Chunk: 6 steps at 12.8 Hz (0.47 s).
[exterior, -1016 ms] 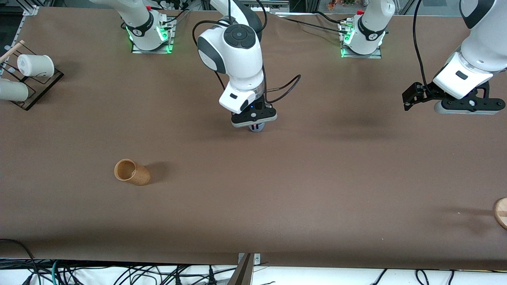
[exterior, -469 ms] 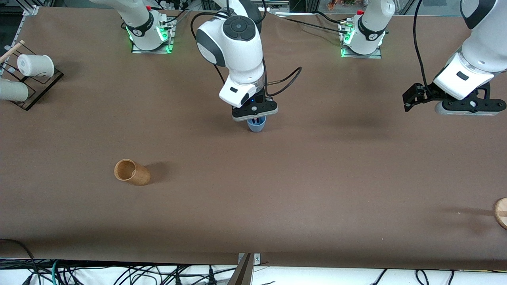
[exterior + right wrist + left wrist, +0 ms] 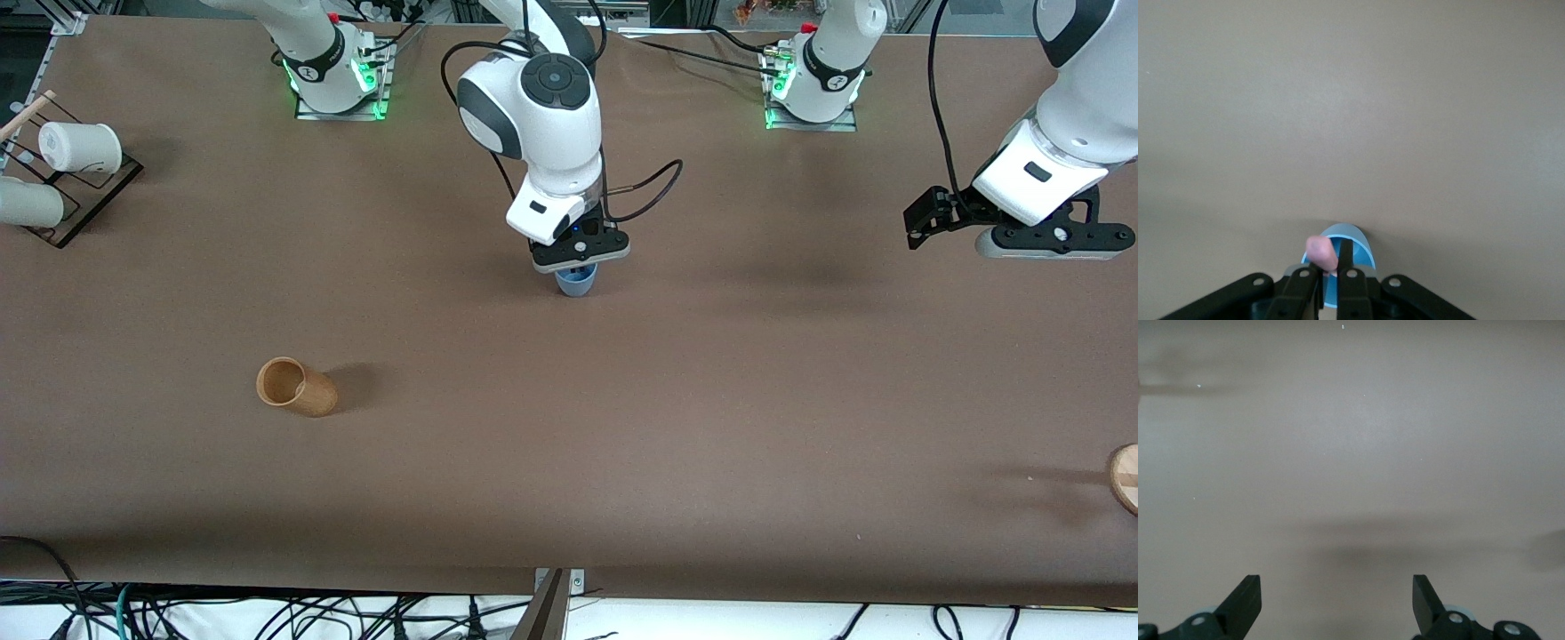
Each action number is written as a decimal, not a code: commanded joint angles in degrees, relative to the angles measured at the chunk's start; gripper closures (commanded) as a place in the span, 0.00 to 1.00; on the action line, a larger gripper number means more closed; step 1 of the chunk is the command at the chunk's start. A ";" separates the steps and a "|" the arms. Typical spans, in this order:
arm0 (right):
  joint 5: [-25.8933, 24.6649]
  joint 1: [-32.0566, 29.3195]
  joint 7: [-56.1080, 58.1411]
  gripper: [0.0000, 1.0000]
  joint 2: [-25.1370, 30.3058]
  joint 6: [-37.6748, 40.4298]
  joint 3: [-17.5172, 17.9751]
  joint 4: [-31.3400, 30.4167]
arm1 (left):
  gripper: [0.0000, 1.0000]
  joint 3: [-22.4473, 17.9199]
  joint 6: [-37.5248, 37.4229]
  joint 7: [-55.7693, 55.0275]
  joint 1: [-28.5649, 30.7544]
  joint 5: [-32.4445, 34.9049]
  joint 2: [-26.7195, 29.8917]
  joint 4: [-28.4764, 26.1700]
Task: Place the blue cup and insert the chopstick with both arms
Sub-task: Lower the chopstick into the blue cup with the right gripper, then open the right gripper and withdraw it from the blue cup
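The right gripper (image 3: 580, 263) hangs directly over the blue cup (image 3: 576, 283), which stands upright near the middle of the table (image 3: 711, 400). Its fingers (image 3: 1346, 257) are drawn nearly together, and the pale pink chopstick (image 3: 1321, 254) sits clamped between them, its end pointing up toward the wrist camera. The rest of the stick runs down toward the cup's mouth (how far it reaches inside cannot be told).

The right wrist view alone shows the chopstick and the cup's light-blue rim (image 3: 1350, 231) right under the fingertips. In the front view the gripper body covers the stick entirely, and only the lower wall of the cup shows beneath it.

The left gripper (image 3: 1045, 238) waits in the air over bare table at the left arm's end. In the left wrist view its two fingertips (image 3: 1245, 600) stand wide apart with nothing between them, only brown tabletop below.

Nearer the front camera, toward the right arm's end, a brown wooden cup (image 3: 295, 388) stands with its open mouth showing and nothing visible inside. On a dark rack (image 3: 84, 200) at that end of the table are two white mugs (image 3: 80, 147), tipped on their sides. A round wooden piece (image 3: 1125, 477) pokes in at the left arm's end.

Compared with a second ago, the right gripper has come down a little, and the arm's wrist has shifted slightly toward the left arm's end. The left arm and the table items have not moved.
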State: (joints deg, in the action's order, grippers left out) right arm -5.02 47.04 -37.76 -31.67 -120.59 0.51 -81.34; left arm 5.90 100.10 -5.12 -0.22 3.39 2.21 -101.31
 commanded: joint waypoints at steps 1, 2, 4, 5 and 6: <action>0.10 0.15 -1.00 0.92 -0.14 -0.60 0.11 -0.49 | 0.00 0.07 -1.49 0.29 0.40 -1.37 -1.24 2.34; 0.10 0.15 -1.61 0.46 -0.32 -1.04 0.11 -0.49 | 0.00 0.07 -1.49 0.29 0.31 -1.28 -1.33 2.61; -0.52 0.15 -2.67 0.00 -0.67 -2.01 0.11 -0.40 | 0.00 0.25 -1.49 0.11 0.31 -1.28 -1.50 2.96; -0.52 0.15 -2.58 0.00 -0.41 -2.10 0.11 -0.23 | 0.00 0.25 -1.49 0.37 0.31 -1.37 -1.51 2.96; -0.43 0.07 -2.23 0.00 0.03 -1.84 0.02 -0.05 | 0.00 0.16 -1.49 0.37 0.31 -1.37 -1.51 2.96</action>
State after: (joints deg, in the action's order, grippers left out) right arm -5.03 47.04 -39.09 -32.53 -122.16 0.50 -81.32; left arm 5.96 100.10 -5.12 -0.14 3.39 1.69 -100.44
